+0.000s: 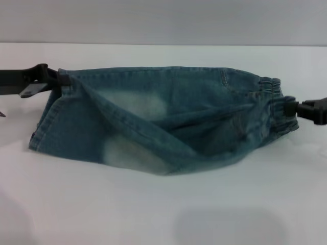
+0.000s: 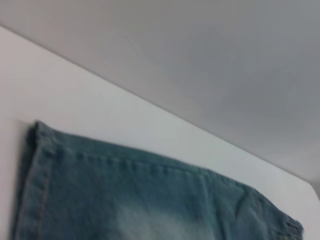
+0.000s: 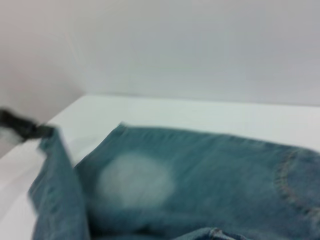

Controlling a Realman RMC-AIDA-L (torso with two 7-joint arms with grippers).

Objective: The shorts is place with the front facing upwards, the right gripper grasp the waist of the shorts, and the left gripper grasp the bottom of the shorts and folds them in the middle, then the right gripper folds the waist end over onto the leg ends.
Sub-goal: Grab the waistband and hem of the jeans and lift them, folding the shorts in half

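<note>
Both ends of the shorts (image 1: pixel 153 120) are held: hem by the left gripper (image 1: pixel 62 80) at 9 o'clock, waist by the right gripper (image 1: pixel 292 108) at 3, jaws clamped. The lengthwise fold is half made; the waist-over fold remains.

Left wrist: a white desk (image 2: pixel 100 115), grey wall (image 2: pixel 200 50).

Right wrist: denim lifted.

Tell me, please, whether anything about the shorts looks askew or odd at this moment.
Yes. The shorts sag in the middle between the left gripper at the leg end and the right gripper at the waist, and one layer hangs in a diagonal crease rather than lying flat.
</note>
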